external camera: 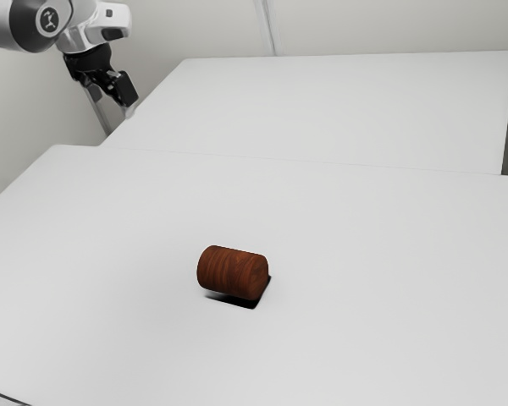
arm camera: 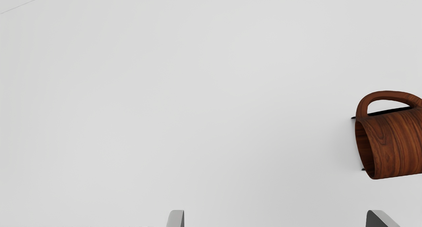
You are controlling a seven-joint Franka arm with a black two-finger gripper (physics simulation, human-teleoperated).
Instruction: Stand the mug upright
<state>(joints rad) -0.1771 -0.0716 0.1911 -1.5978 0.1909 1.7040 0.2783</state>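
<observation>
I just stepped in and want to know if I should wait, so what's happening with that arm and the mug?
A robot arm has the task of setting the wooden mug upright, but nothing is being handled at this moment. The mug lies on its side on the white table. The arm's hand is up by the table's far edge, at the exterior view's upper left, with its fingers apart and well clear of the mug.
</observation>
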